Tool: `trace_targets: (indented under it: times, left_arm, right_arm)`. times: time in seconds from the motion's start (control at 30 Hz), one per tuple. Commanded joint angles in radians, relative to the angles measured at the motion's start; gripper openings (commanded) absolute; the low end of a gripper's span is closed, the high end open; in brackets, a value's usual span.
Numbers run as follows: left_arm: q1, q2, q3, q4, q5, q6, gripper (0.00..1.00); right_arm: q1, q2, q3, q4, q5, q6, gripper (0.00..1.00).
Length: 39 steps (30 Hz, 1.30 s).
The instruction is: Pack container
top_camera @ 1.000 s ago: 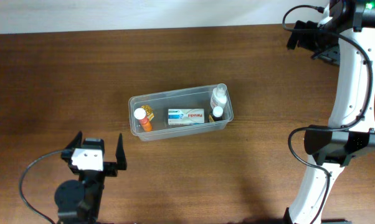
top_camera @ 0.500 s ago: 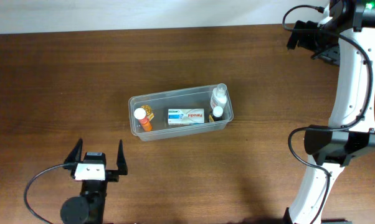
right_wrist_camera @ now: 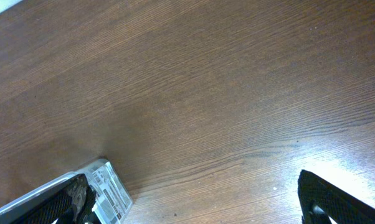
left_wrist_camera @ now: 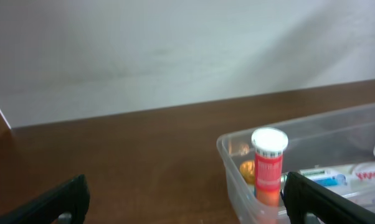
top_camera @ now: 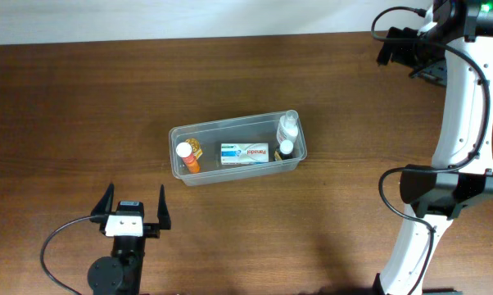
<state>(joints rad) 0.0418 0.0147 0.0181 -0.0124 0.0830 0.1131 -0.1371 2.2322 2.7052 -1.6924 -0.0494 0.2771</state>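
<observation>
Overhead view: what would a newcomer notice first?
The clear tub in the middle of the dark wooden table, already holding an orange tube, a white-and-blue box and two white bottles. Next, the left gripper near the front edge, fingers spread and empty, and the white right arm along the right side.

The bench [top_camera: 83, 98] is dark brown wood with a fine, straight grain, smooth with a low sheen. In the right wrist view a pale glare lies on it toward five o'clock. The container [top_camera: 230, 122] is clear plastic, thin-walled and faintly glossy, a little cloudy along its walls. At its nine o'clock end the tube [top_camera: 187, 160] looks like shiny orange plastic under a white cap. The box [top_camera: 245, 153] in the middle is smooth printed card, white and blue. Toward three o'clock the bottle [top_camera: 287, 125] is white plastic. The left tool [top_camera: 135, 198] looks like matt black plastic. The right arm [top_camera: 459, 106] wears a glossy white shell.
</observation>
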Motion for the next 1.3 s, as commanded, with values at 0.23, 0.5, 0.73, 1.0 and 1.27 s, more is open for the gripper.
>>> trace_targets:
  times: [0.23, 0.5, 0.73, 1.0, 1.27]
  left_arm:
    - [0.007, -0.010, -0.010, -0.060, 0.007, 0.009, 1.00]
    - [0.007, -0.010, -0.009, -0.060, 0.007, 0.009, 0.99]
    - [0.007, -0.010, -0.009, -0.060, 0.007, 0.009, 0.99]
    - [0.007, -0.010, -0.009, -0.060, 0.007, 0.009, 0.99]
    - [0.007, -0.010, -0.009, -0.060, 0.007, 0.009, 0.99]
  right_arm:
    - [-0.001, 0.001, 0.000, -0.006, 0.009, 0.002, 0.98]
    - [-0.001, 0.001, 0.000, -0.005, 0.009, 0.002, 0.99]
    - [-0.001, 0.001, 0.000, -0.006, 0.009, 0.002, 0.98]
    - [-0.001, 0.001, 0.000, -0.006, 0.009, 0.002, 0.98]
    - [0.007, -0.011, 0.001, -0.006, 0.009, 0.002, 0.98]
